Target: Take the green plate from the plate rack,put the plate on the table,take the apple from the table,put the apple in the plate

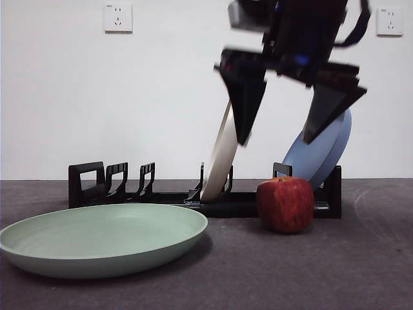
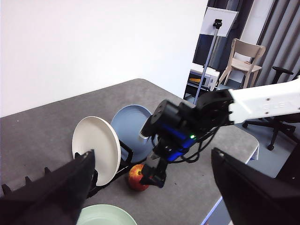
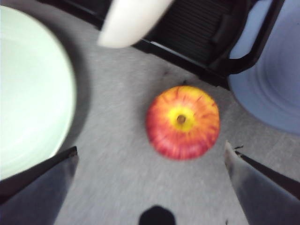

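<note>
The green plate (image 1: pixel 103 236) lies flat on the table (image 1: pixel 361 271), at the left in the front view, with nothing in it. The red apple (image 1: pixel 285 204) stands on the table to its right, just in front of the black plate rack (image 1: pixel 129 187). My right gripper (image 1: pixel 274 142) hangs open straight above the apple, one jaw to each side and well clear of it. From the right wrist view the apple (image 3: pixel 183 122) sits between the spread jaws, with the green plate (image 3: pixel 28 89) off to one side. My left gripper (image 2: pixel 151 154) is open, held high, and looks down on the scene.
A cream-white plate (image 1: pixel 221 155) leans in the middle of the rack. A blue plate (image 1: pixel 322 152) leans at the rack's right end, behind the apple. The rack's left slots hold nothing. Beyond the table's far corner stand a chair (image 2: pixel 243 58) and other room clutter.
</note>
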### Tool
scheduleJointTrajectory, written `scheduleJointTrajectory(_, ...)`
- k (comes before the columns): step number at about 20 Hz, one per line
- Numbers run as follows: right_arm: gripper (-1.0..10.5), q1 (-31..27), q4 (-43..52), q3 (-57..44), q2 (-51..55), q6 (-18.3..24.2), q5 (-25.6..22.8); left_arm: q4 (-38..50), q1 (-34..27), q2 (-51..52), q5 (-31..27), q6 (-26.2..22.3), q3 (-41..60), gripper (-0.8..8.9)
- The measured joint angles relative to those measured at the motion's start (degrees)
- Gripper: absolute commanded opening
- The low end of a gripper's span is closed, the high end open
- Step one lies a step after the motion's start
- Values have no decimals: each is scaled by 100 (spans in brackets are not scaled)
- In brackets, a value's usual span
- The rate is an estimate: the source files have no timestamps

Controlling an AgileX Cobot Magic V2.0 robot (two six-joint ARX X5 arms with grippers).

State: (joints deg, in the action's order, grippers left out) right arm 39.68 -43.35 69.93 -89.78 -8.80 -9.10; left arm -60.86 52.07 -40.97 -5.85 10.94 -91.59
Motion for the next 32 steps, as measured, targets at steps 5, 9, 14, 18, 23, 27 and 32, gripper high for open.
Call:
scheduleJointTrajectory(5, 534, -2, 367, -4, -461, 2, -166, 0, 0, 0, -7, -33, 0, 409)
scheduleJointTrajectory(9, 534, -81, 575, -4, -616, 20, -428, -2, 0, 0, -22, -42, 0, 409)
scheduleJointTrajectory(14, 533, -483, 391, -4, -634, 131, -201, -2, 0, 0, -22, -42, 0, 409)
scheduleJointTrajectory(18, 533, -811, 302, -4, -654, 282, 509, -2, 0, 0, -22, -42, 0, 409)
scheduleJointTrajectory(23, 532, -859, 291, -4, -841, 435, 706, -2, 0, 0, -22, -42, 0, 409)
scheduleJointTrajectory(27, 447, -850, 348, -7, -1038, 479, 728, -2, 0, 0, -22, -42, 0, 409)
scheduleJointTrajectory(32, 160, -863, 446, -4, -1108, 479, 699, -2, 0, 0, -22, -42, 0, 409)
